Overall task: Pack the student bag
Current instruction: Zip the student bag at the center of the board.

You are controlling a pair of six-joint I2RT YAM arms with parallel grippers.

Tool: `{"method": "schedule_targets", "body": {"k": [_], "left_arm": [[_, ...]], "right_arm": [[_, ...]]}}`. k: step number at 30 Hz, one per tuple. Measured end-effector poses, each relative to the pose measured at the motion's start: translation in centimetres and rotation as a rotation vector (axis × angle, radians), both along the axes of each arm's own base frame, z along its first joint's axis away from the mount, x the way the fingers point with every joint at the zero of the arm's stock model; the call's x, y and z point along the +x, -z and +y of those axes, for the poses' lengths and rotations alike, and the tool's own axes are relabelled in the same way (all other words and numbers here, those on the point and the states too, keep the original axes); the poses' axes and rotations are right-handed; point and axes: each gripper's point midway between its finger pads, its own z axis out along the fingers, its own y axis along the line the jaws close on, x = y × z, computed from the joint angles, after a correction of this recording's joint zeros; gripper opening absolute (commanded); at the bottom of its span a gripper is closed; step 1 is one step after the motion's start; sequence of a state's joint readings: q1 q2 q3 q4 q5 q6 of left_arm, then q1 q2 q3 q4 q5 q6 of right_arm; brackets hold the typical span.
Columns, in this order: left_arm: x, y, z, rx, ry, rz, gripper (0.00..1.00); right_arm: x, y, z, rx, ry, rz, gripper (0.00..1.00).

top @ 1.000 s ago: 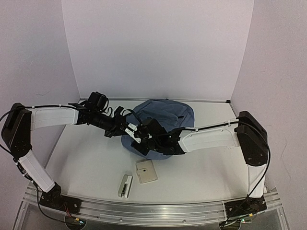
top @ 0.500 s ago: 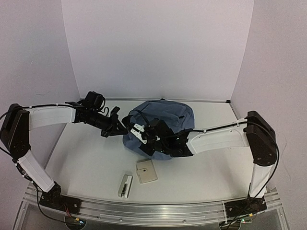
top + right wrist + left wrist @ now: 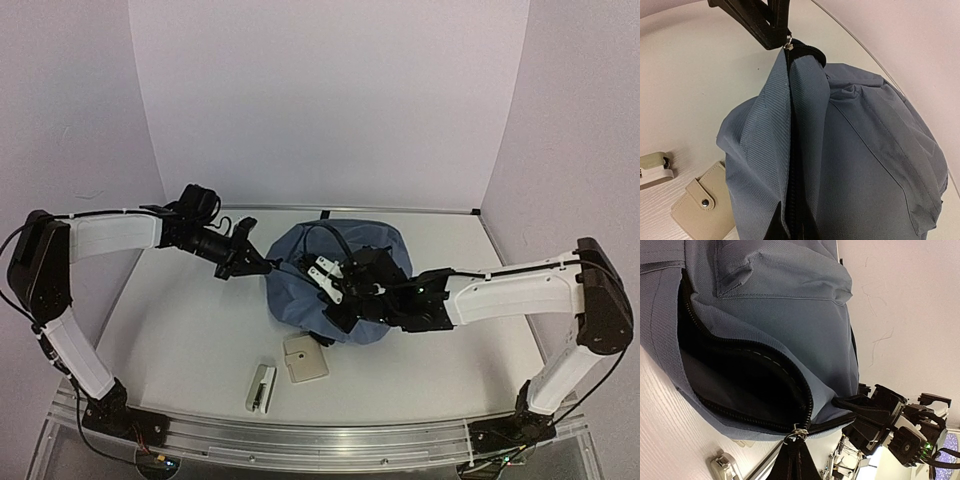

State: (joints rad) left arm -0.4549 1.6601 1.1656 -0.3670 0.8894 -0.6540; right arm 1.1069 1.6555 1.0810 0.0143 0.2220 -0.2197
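Slate-blue fabric is bunching between our two arms: the student bag (image 3: 292, 292) is lying in the middle of the tabletop (image 3: 180, 330), toward the back wall, with its zip mouth turned to our left. Our left fingers (image 3: 785, 467) are clenching the zip pull (image 3: 799, 432) at the bag's left end, giving us a hold to draw the slider by. Our right fingers (image 3: 328, 280) are clamping shut on the bag's cloth beside the zip track. We are judging that this grip is anchoring the soft bag, since otherwise the whole thing would likely be dragging along with the zip. The mouth is gaping dark in the left wrist view, so the compartment is standing partly open. A beige wallet (image 3: 304, 358) and a pale stapler (image 3: 261, 387) are lying just in front of the bag, probably as things to go in.
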Motion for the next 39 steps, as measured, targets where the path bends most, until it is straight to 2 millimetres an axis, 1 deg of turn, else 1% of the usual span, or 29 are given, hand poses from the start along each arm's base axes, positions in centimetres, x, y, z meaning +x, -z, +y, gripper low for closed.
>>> {"method": "schedule_targets", "body": {"k": [5, 7, 9, 10, 11, 13, 14, 17, 19, 21, 24, 27, 29, 32, 34, 36, 39], "left_arm": [[-0.5, 0.4, -0.4, -0.021, 0.033, 0.029, 0.0], [-0.7, 0.7, -0.6, -0.033, 0.049, 0.046, 0.0], [-0.7, 1.1, -0.8, -0.037, 0.056, 0.053, 0.0], [-0.4, 1.5, -0.7, -0.027, 0.042, 0.044, 0.0], [0.1, 1.9, -0.4, -0.019, 0.024, 0.036, 0.0], [0.5, 2.6, 0.0, -0.003, -0.001, 0.022, 0.0], [0.6, 2.9, 0.1, 0.004, -0.007, 0.014, 0.0], [0.0, 3.0, -1.0, 0.002, 0.017, -0.014, 0.0], [-0.8, 3.1, -1.9, -0.006, 0.043, -0.029, 0.0], [-1.6, 3.6, -2.5, -0.004, 0.059, -0.03, 0.0], [-2.1, 4.5, -2.3, 0.009, 0.054, -0.014, 0.0], [-2.1, 4.8, -2.0, 0.019, 0.039, -0.008, 0.0], [-1.9, 4.7, -1.8, 0.028, 0.026, -0.021, 0.0], [-1.5, 3.9, -1.4, 0.04, -0.001, -0.053, 0.0], [-1.2, 3.3, -1.0, 0.043, -0.021, -0.072, 0.0], [-0.9, 3.1, -0.4, 0.05, -0.042, -0.077, 0.0], [-0.6, 3.6, 0.5, 0.065, -0.067, -0.064, 0.0]], "right_arm": [[-0.7, -0.1, -1.0, 0.023, 0.019, 0.026, 0.0], [-1.0, -0.2, -1.4, 0.032, 0.03, 0.039, 0.17], [-1.3, -0.3, -1.9, 0.042, 0.047, 0.059, 0.37], [-1.6, -0.2, -2.5, 0.035, 0.058, 0.073, 0.46], [-2.0, -0.3, -3.3, 0.028, 0.065, 0.084, 0.52], [-2.8, -1.0, -4.6, 0.032, 0.074, 0.1, 0.6], [-3.0, -1.6, -4.8, 0.048, 0.078, 0.103, 0.63], [-3.2, -3.3, -4.9, 0.099, 0.08, 0.102, 0.69], [-3.1, -4.0, -4.3, 0.122, 0.073, 0.105, 0.7], [-3.0, -4.8, -3.6, 0.147, 0.065, 0.109, 0.7], [-2.1, -6.1, -1.3, 0.196, 0.066, 0.109, 0.69], [-0.7, -6.3, 1.8, 0.223, 0.07, 0.118, 0.69], [0.0, -5.6, 3.5, 0.225, 0.07, 0.128, 0.7], [0.8, -3.4, 5.4, 0.199, 0.075, 0.147, 0.7], [1.2, -1.5, 6.1, 0.169, 0.078, 0.162, 0.7], [1.4, 0.3, 6.7, 0.137, 0.081, 0.175, 0.7], [1.8, 2.0, 7.5, 0.107, 0.085, 0.184, 0.7]]}}
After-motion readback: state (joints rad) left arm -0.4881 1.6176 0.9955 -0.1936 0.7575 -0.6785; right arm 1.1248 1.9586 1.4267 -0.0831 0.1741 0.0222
